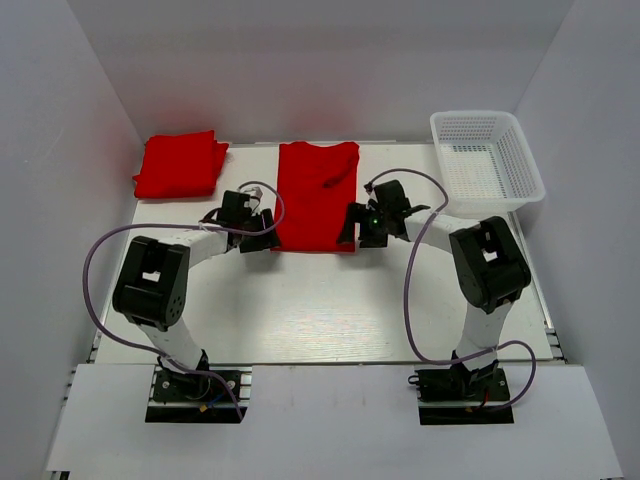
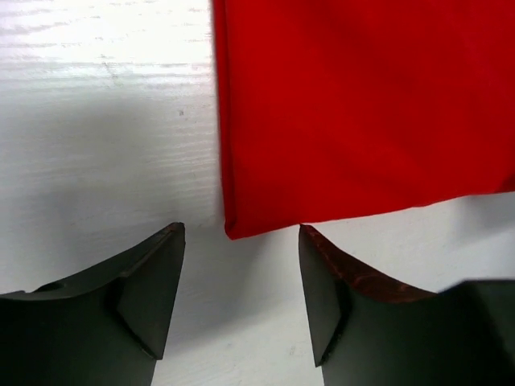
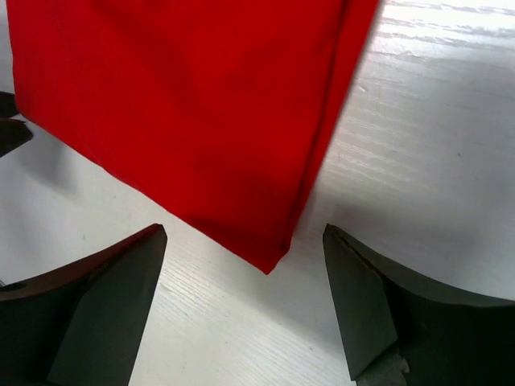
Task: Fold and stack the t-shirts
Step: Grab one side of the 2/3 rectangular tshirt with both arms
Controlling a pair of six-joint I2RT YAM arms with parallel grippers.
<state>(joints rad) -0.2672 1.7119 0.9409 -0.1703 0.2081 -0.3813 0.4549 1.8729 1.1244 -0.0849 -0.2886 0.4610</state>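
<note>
A red t-shirt [image 1: 316, 194] lies flat in a long narrow strip on the white table, sleeves folded in. My left gripper [image 1: 263, 238] is open at its near left corner; the corner [image 2: 233, 229] lies just ahead of the gap between the fingers. My right gripper [image 1: 355, 228] is open at the near right corner, and that corner [image 3: 269, 261] lies between the fingers, untouched. A second red t-shirt [image 1: 181, 165] sits folded at the back left.
A white mesh basket [image 1: 488, 165] stands at the back right. White walls enclose the table on three sides. Purple cables loop beside both arms.
</note>
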